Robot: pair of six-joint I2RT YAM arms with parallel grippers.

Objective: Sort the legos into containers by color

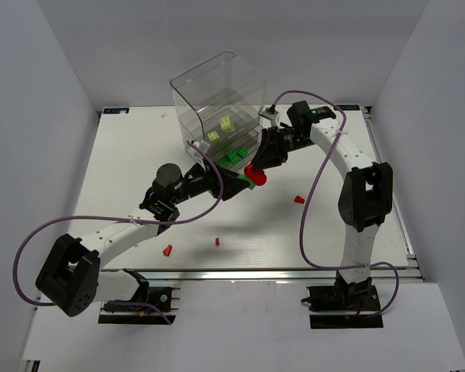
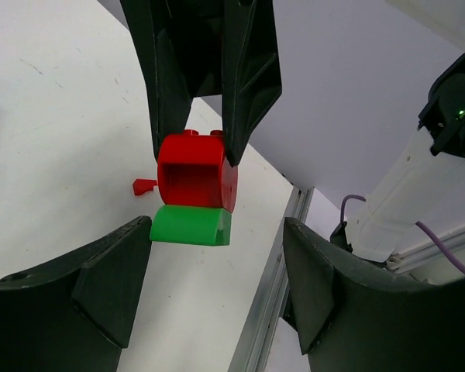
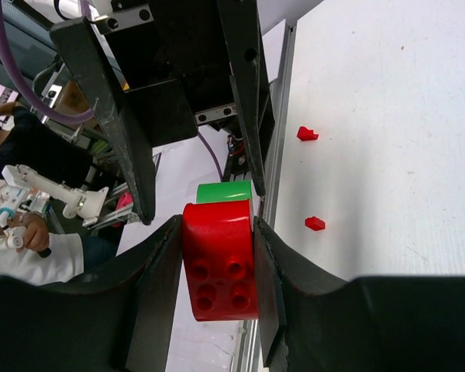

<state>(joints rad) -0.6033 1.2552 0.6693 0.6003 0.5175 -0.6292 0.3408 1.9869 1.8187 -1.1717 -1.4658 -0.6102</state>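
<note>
While right pincer (image 3: 215, 256) clamps red brick (image 3: 218, 275) — left pincer (image 2: 217, 232) flanks it, untouching.

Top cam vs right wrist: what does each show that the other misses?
Top only: the drawer unit with yellow-green bricks and green bricks inside. Right wrist only: right jaws shut on the sides of the red brick, its studs, and a person off-table. Both: that brick with the green piece against it, and loose red bits on the table.
</note>
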